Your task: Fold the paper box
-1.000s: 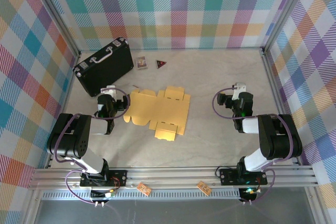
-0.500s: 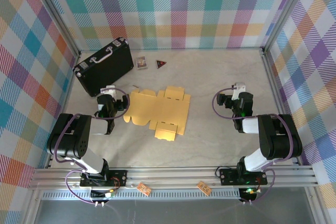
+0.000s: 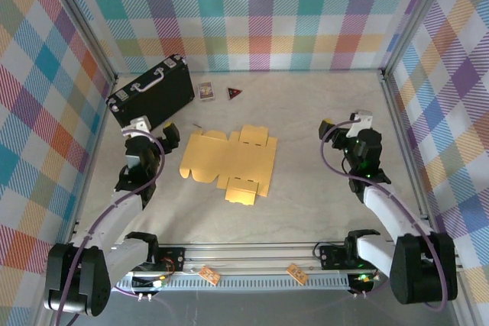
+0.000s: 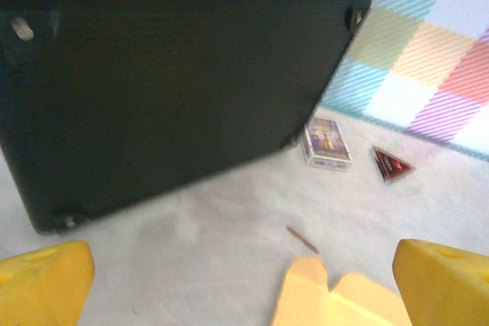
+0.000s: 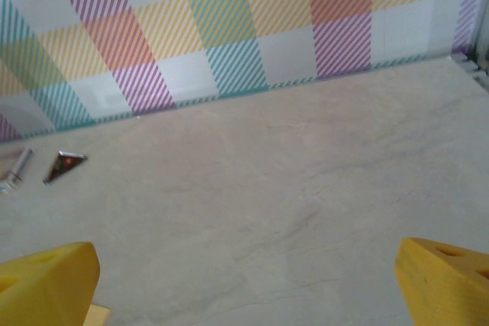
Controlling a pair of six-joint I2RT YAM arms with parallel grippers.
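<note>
Plaid walls in pastel checks close in three sides of a pale, marbled table; a black case with a pale handle lies at the far left corner. The paper box (a flat, unfolded mustard sheet) rests mid-table, nearer the left arm, just in front of the case. The left gripper is spread wide and holds nothing, hanging just left of the sheet; the right gripper is equally wide and empty over bare table. A small card pack and a dark triangle lie near the back wall, a thin stick just beyond the sheet's far edge.
</note>
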